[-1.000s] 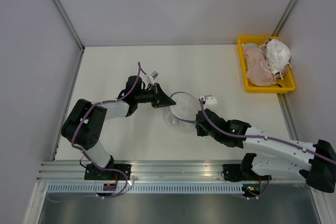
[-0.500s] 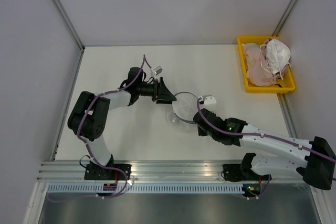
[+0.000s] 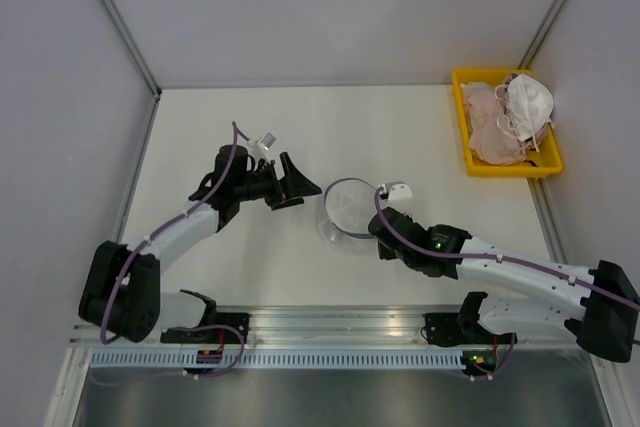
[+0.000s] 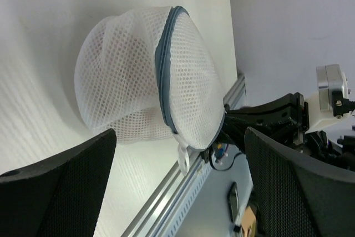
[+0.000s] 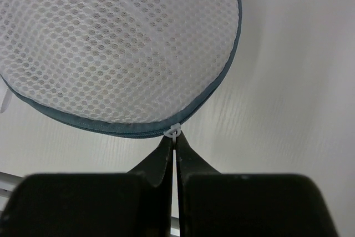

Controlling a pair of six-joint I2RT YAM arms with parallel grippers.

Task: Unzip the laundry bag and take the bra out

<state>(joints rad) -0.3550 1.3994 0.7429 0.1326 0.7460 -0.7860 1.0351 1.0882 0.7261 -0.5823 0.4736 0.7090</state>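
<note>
**A:** Where is the bag?

**B:** The bag (image 3: 348, 209), a white mesh dome, sits mid-table (image 3: 400, 127), between the two grippers.

**A:** What has hold of it?

**B:** The right gripper (image 5: 174, 140) is pinched tight on the small white zip pull (image 5: 175, 132) at the rim. The left gripper (image 3: 300, 177) is spread wide and holds nothing. It is just beside the bag, not touching.

**A:** And the bra?

**B:** It can't be made out through the mesh. The dark zip (image 5: 111, 128) looks closed where visible.
</note>
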